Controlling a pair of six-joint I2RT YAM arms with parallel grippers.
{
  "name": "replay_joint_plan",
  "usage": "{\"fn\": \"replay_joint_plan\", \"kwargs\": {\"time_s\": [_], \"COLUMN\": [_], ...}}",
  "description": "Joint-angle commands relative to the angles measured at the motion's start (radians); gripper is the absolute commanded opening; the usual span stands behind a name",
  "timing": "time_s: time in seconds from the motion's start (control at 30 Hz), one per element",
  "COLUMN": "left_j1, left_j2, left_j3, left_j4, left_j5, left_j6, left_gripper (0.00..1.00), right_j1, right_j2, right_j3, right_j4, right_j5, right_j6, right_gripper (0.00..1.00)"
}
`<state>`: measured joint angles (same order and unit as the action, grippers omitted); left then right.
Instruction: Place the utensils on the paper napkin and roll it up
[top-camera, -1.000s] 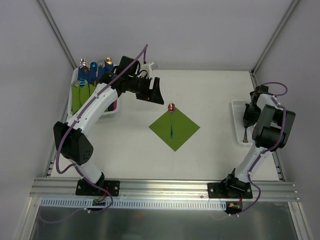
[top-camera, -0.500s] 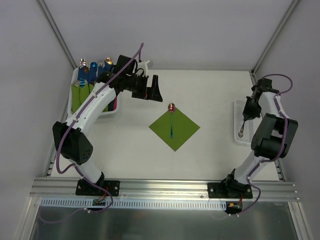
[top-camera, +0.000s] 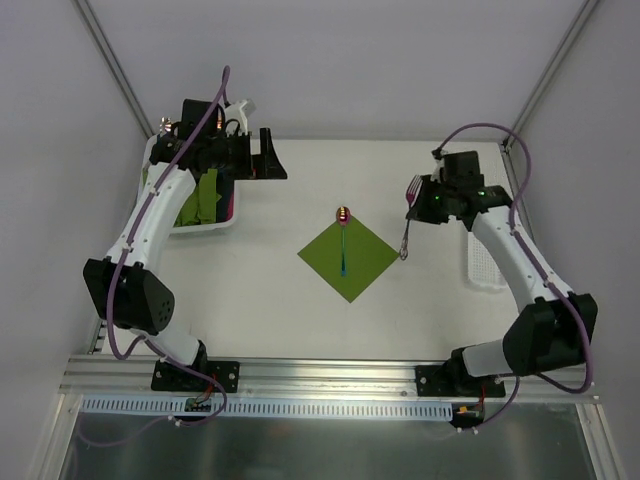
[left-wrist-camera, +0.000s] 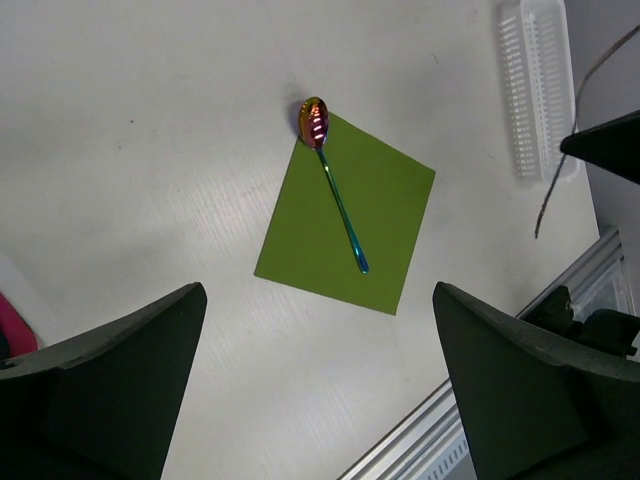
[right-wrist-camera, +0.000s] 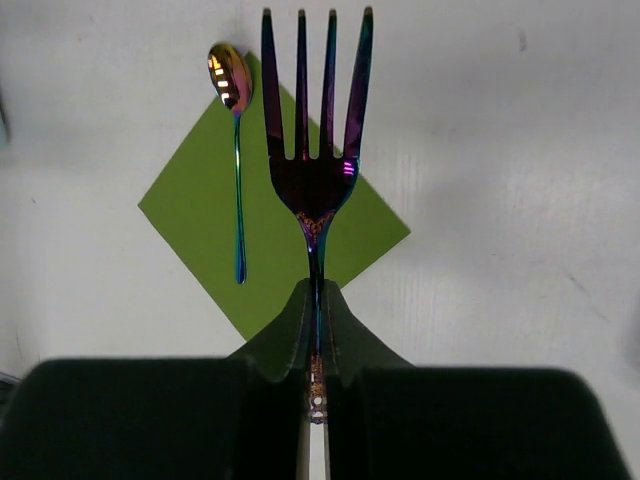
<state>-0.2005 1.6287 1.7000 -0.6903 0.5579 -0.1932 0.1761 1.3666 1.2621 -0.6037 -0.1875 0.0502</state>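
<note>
The olive-green paper napkin (top-camera: 355, 258) lies as a diamond at the table's middle; it also shows in the left wrist view (left-wrist-camera: 385, 215) and the right wrist view (right-wrist-camera: 205, 225). A slim iridescent spoon (top-camera: 344, 245) lies on it, its reddish bowl (top-camera: 343, 214) just off the far corner. My right gripper (top-camera: 421, 203) (right-wrist-camera: 318, 292) is shut on the handle of an iridescent fork (top-camera: 406, 232) (right-wrist-camera: 315, 150) and holds it in the air just right of the napkin. My left gripper (top-camera: 268, 160) (left-wrist-camera: 315, 400) is open and empty, high by the left bin.
A white bin (top-camera: 205, 228) at the far left holds green tube bundles (top-camera: 205, 195) with blue handles. A narrow white tray (top-camera: 478, 262) (left-wrist-camera: 535, 90) lies along the right edge. An aluminium rail (top-camera: 320, 372) runs along the near edge.
My right gripper lifted the fork out of the right tray and carried it left to beside the napkin. My left arm swung back left towards the bin.
</note>
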Motion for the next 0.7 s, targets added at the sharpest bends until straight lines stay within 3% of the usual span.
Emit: {"fn": "replay_joint_plan", "kwargs": {"time_s": [0.0, 0.13, 0.3, 0.67], "left_j1": [-0.005, -0.004, -0.004, -0.002], "left_j2": [-0.087, -0.139, -0.136, -0.115], "left_j3": [-0.051, -0.153, -0.169, -0.189], "left_j4": [-0.005, 0.009, 0.018, 0.017], "left_j5": [-0.012, -0.058, -0.081, -0.139], "left_j6": [0.0, 0.005, -0.005, -0.022], "left_gripper": [0.99, 0.99, 0.99, 0.99], "right_j1": [0.115, 0.23, 0.328, 0.373], "right_j2": [0.067, 0.167, 0.296, 0.552], "right_j3": [-0.026, 0.0, 0.039, 0.31], "right_j4": [0.056, 0.076, 0.108, -0.036], "right_j5": [0.04, 0.137, 0.196, 0.29], "right_j6": [0.109, 0.137, 0.177, 0.215], "right_gripper": [0.0, 0.0, 0.0, 0.0]}}
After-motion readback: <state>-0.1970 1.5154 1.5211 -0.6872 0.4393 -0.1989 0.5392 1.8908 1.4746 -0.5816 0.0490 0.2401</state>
